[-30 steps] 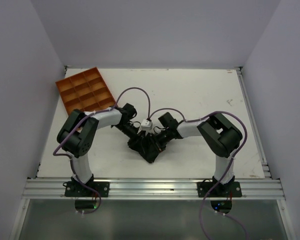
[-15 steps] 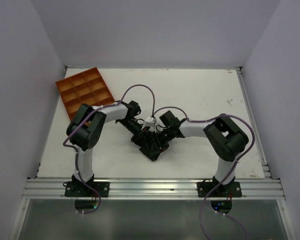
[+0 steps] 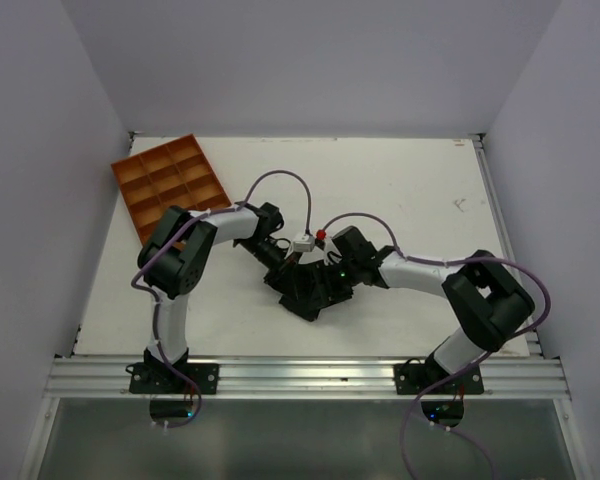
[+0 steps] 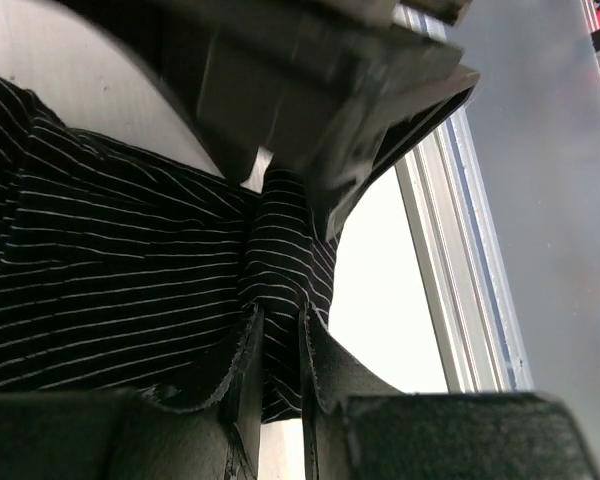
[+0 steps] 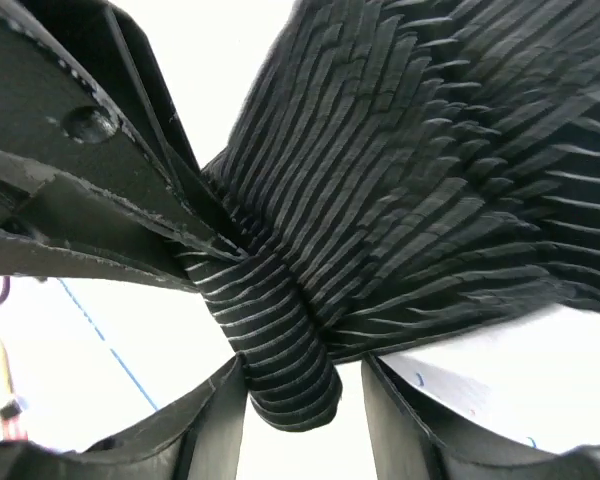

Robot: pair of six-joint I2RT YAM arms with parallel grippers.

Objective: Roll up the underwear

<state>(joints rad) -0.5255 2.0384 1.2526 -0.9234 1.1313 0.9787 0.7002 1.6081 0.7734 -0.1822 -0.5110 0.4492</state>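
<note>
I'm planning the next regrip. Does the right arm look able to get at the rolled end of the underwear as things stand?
Probably yes. The right gripper stands open astride the rolled end of the underwear, nothing between. The left gripper pinches the same fold, so room is tight.

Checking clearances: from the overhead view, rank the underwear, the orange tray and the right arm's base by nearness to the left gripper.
1. The underwear: table centre, pinched by the left gripper.
2. The orange tray: back left corner.
3. The right arm's base: near edge, right side.
</note>
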